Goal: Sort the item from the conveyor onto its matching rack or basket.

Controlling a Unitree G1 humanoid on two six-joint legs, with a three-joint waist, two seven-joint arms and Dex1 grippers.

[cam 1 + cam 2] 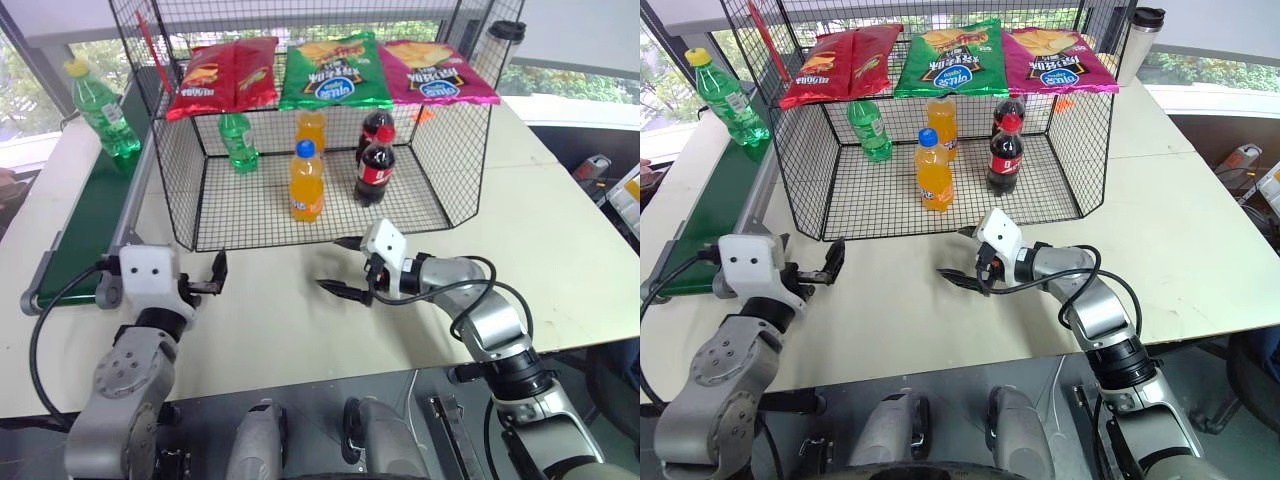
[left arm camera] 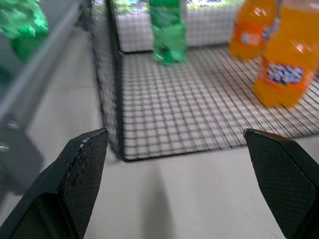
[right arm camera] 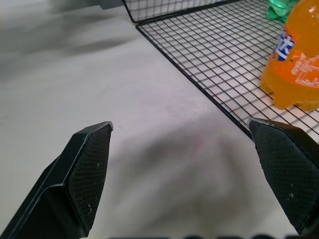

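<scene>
Green soda bottle [image 1: 100,107]: upright on conveyor [image 1: 85,225], far end, beside wire cage [image 1: 300,200]. Left gripper [image 1: 210,280], right gripper [image 1: 345,270]: fingers wide, empty, over worktop [image 1: 270,320]. Risk: tall bottle topples if nudged off-centre.

The surface [image 1: 300,330] lies bare between the cage [image 1: 180,190] front and the two tools, giving open passage there. The cage's front side is open; its mesh walls close the left, right and back. Inside, an orange bottle [image 1: 306,182] stands near the front middle, a cola bottle [image 1: 374,172] just to its right, and a green bottle [image 1: 239,143] further back on the left. The green soda bottle [image 1: 104,110] stands on the conveyor [image 1: 85,225], outside the cage's left wall.
</scene>
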